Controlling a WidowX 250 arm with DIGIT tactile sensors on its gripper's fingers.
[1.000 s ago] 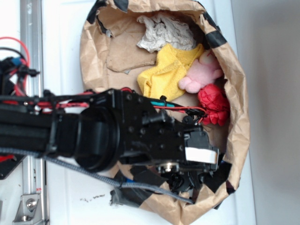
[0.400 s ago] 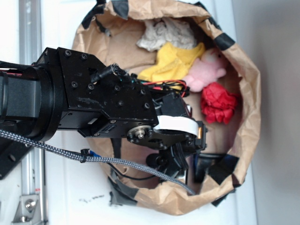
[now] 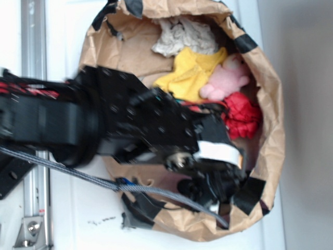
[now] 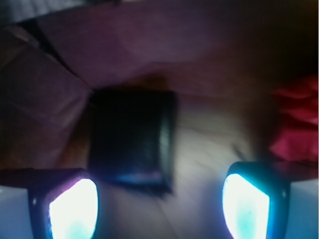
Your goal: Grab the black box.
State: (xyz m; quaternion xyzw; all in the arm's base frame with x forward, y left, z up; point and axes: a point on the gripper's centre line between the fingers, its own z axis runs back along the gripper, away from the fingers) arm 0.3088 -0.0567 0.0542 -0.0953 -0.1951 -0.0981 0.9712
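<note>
**Q:** What sits closest to the wrist lens?

**A:** Two glowing finger pads (image 4: pixel 74 208), one at each lower corner of the wrist view, pale and overexposed, set in dark frames. They stand well apart with nothing between them, so the gripper (image 4: pixel 159 206) is spread and holds nothing.

**Q:** And the target?

**A:** One black box (image 4: pixel 132 142), glossy and roughly rectangular, lies on the brown paper floor just beyond the fingertips. It sits left of the midline between them, nearer the left-hand pad in the wrist view and ahead of it, not between the pads. Blur makes it impossible to say whether pad and box touch.

**Q:** What else shows there?

**A:** One patch of crumpled red fabric (image 4: pixel 296 122) at the right edge, well apart from the box.

**Q:** From the outside camera?

**A:** One black arm (image 3: pixel 104 125), motion-blurred, reaches in from the left over a single crumpled brown paper bag (image 3: pixel 273 130) with its rim rolled down and patched with black tape. The gripper (image 3: pixel 216 190) hangs low inside the bag's near end; the box is hidden beneath it. A braided grey cable (image 3: pixel 62 166) trails under the arm.

**Q:** And farther in?

**A:** Four soft items: the red cloth ball (image 3: pixel 242 115) nearest the gripper, then one pink plush toy (image 3: pixel 226 79), one yellow cloth (image 3: pixel 192 73), and one wrinkled off-white rag (image 3: pixel 182 35) at the far end.
</note>
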